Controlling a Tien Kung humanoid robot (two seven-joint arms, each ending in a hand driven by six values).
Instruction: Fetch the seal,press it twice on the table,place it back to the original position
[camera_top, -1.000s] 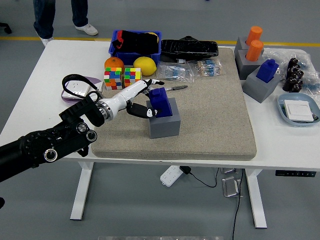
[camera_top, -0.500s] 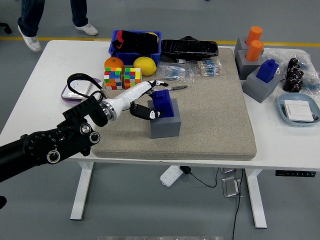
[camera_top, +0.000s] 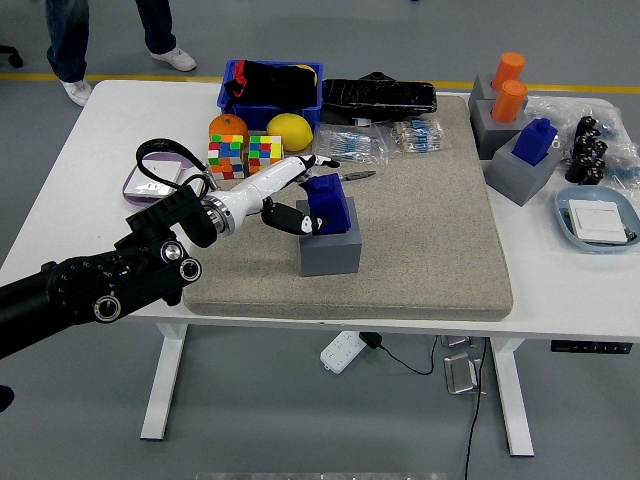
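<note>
A blue seal (camera_top: 327, 203) leans in a grey block holder (camera_top: 330, 245) on the beige mat (camera_top: 430, 230), left of centre. My left hand (camera_top: 298, 196) reaches in from the lower left and sits against the seal's left side. Its white fingers are spread, some above the seal and the thumb low beside it, holding it between them. My right arm is out of view.
Two colour cubes (camera_top: 246, 155), an orange (camera_top: 228, 126), a lemon (camera_top: 290, 131) and a blue bin (camera_top: 270, 88) lie behind my hand. A pen (camera_top: 352, 176) lies just past the seal. More grey holders with orange and blue seals (camera_top: 520, 130) stand far right.
My left hand has shifted slightly up and away with the seal. The seal stays in its holder. A person's legs at the far edge have moved.
</note>
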